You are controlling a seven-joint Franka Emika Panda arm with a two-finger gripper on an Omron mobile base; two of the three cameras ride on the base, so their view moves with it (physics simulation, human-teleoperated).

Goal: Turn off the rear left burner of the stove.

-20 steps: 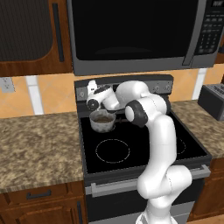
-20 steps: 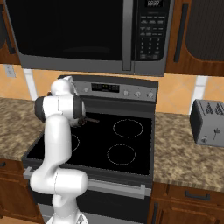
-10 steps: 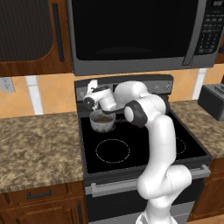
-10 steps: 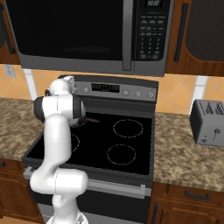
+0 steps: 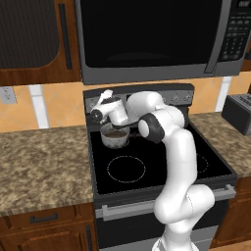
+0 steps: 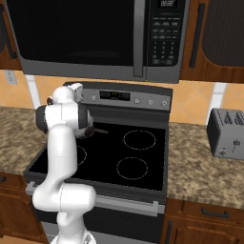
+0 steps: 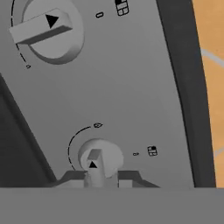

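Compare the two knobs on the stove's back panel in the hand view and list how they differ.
The upper knob stands free, while the lower knob sits between the fingertips of the gripper. The upper knob's grip bar lies nearly crosswise in that view; the lower knob's runs toward the gripper. Both are round, grey, marked with a black triangle, and mounted on the same grey panel.

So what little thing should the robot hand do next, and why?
Probably twist the knob. In the hand view the gripper has a finger on each side of that knob's raised ridge on the stove's grey back panel, and they look closed on it. The saucepan sits on the rear left burner below.
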